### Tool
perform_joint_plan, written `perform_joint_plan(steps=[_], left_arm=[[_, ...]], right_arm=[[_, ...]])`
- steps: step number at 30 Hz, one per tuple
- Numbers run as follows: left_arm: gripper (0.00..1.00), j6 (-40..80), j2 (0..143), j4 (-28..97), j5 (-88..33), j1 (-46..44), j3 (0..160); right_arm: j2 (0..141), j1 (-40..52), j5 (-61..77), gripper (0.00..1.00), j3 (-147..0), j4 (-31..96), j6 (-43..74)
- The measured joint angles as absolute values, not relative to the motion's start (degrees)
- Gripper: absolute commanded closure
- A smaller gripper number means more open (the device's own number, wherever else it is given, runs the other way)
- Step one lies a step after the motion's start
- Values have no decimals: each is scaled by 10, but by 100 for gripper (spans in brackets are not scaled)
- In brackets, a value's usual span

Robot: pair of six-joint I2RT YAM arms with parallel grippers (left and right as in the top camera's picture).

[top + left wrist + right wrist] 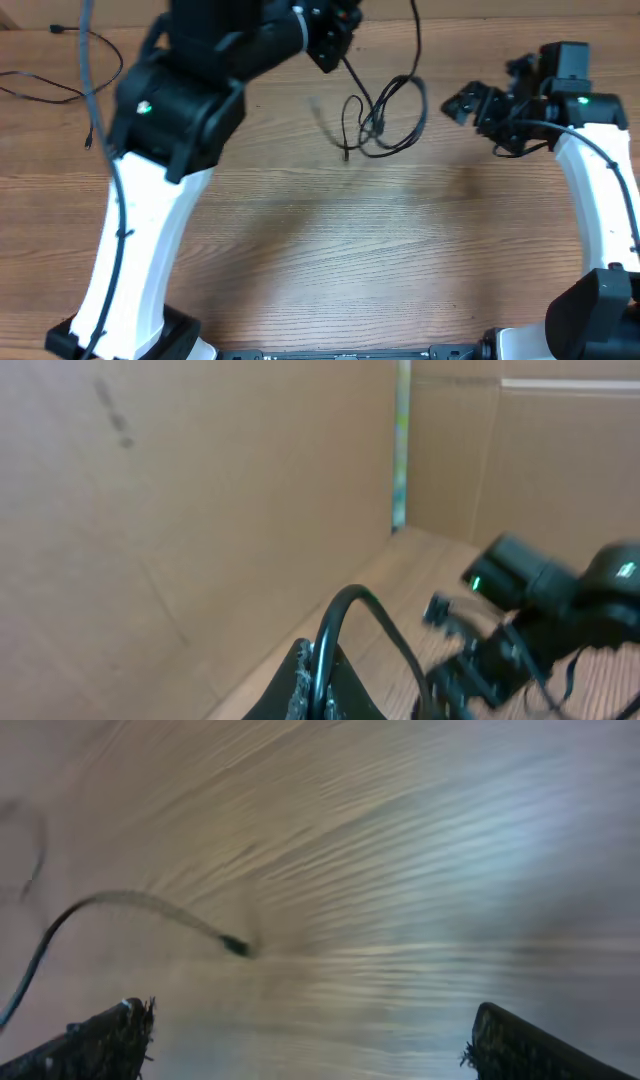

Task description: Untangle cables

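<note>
Heads up, your left tool (335, 45) is way up at the far edge of the bench (330, 250), pinched tight on a cable strand (352, 72) that runs down from it into the cables (385, 120), a loose loopy knot hanging above the wood around the middle of the far side. In the left wrist view that same strand (345, 622) arches up out of the closed tool (318, 685), with a cardboard wall (200, 510) behind it and the right arm (560, 610) off to the side, all pretty blurry. Your right tool (462, 105) sits just right of the knot, not touching it, fingers spread wide with nothing between them. Its own camera shows the tool (310, 1015) wide apart over smeared wood grain, with one thin cord ending in a small plug (237, 947) lying ahead of the fingers. There's also a separate thin cord (75, 95) at the far left corner, well apart from the rest
</note>
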State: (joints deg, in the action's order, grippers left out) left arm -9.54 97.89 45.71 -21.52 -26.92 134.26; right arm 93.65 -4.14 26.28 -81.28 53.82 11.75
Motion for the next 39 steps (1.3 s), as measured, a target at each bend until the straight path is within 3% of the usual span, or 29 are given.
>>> perform_joint_plan(steps=[10, 14, 17, 24, 31, 33, 35, 39], left_arm=[[96, -85, 976, 459, -183, -269, 1342], [96, -84, 978, 466, -172, -269, 1342], [96, -84, 982, 468, -169, -269, 1342], [96, -84, 988, 471, -167, -269, 1342], [96, -84, 988, 469, -167, -269, 1342], [96, -84, 988, 467, -167, -269, 1342], [96, -84, 988, 467, -167, -269, 1342], [96, -85, 988, 467, -167, -269, 1342]], right_arm=[[936, -30, 498, 0, -800, 601, -93], [933, -30, 576, 4, -800, 635, -129], [930, -30, 620, 0, -800, 648, -128], [929, -28, 580, 0, -816, 639, -98], [927, 17, 457, 5, -837, 535, -72], [927, 46, 430, 19, -837, 530, -65], [927, 75, 395, 39, -837, 522, -56], [927, 121, 291, 96, -837, 511, -12]])
